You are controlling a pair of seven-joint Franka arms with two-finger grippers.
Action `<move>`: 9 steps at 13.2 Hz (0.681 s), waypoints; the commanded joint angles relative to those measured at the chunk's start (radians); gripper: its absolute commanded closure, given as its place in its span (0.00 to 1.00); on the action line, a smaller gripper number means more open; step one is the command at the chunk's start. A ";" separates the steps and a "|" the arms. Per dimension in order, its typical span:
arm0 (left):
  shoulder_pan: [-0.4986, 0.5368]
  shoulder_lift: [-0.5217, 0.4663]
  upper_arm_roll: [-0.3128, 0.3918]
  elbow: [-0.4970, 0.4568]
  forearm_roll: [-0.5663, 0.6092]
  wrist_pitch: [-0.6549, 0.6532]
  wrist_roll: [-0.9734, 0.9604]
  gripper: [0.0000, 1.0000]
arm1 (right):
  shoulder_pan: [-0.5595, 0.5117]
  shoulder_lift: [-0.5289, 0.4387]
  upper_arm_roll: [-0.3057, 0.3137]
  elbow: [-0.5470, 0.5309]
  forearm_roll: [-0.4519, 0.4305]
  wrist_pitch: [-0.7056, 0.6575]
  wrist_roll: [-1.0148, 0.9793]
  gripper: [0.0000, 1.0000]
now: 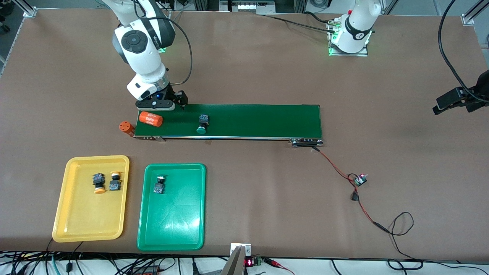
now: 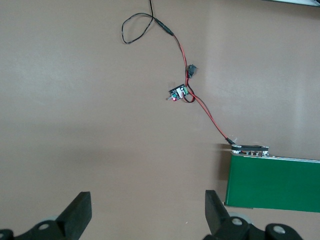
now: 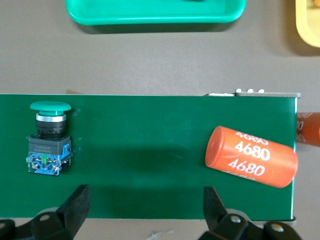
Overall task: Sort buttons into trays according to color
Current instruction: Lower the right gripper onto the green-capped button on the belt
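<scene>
A brown counter [image 1: 244, 76] carries a long dark-green conveyor belt [image 1: 248, 120] with two shallow trays nearer the front camera. The yellow tray [image 1: 91, 225] already holds two yellow-capped buttons [image 1: 99, 183] lying side by side, and the green tray [image 1: 172, 225] holds one green-capped button [image 1: 159, 184], so three of the four look sorted.

The last green button [image 1: 202, 124] lies on its side on the belt, cap toward the trays. An orange cylinder [image 1: 151, 118] marked "4680" lies near the belt's end, and a second one [image 1: 126, 127] stands on the counter just off that end; neither belongs in a tray.

The right end effector [image 1: 160, 104] hovers over the belt's edge between cylinder and button, fingers [image 3: 75, 207] spread wide and empty, probably lining up on the button.

The left end effector [image 2: 145, 215] waits, fingers apart, over bare counter near the belt's motor end, where a red wire [image 2: 210, 115] runs to a small circuit board [image 2: 179, 92].
</scene>
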 commanded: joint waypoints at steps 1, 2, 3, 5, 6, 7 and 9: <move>0.002 -0.009 0.000 0.001 0.008 0.001 0.004 0.00 | 0.026 0.062 0.003 0.070 -0.028 -0.015 0.083 0.00; 0.002 -0.009 0.000 0.001 0.008 0.001 0.004 0.00 | 0.039 0.080 0.003 0.090 -0.028 -0.015 0.100 0.00; 0.002 -0.009 0.000 0.001 0.008 0.001 0.004 0.00 | 0.049 0.098 0.002 0.109 -0.028 -0.015 0.115 0.00; 0.002 -0.009 0.001 0.001 0.008 0.001 0.004 0.00 | 0.065 0.141 -0.004 0.144 -0.028 -0.015 0.126 0.00; 0.002 -0.009 0.001 0.001 0.008 0.001 0.004 0.00 | 0.075 0.163 -0.009 0.158 -0.028 -0.015 0.141 0.00; 0.002 -0.009 0.001 0.001 0.008 0.001 0.004 0.00 | 0.096 0.186 -0.026 0.178 -0.029 -0.015 0.167 0.00; 0.002 -0.009 0.001 0.001 0.008 0.001 0.004 0.00 | 0.209 0.233 -0.131 0.221 -0.033 -0.015 0.192 0.00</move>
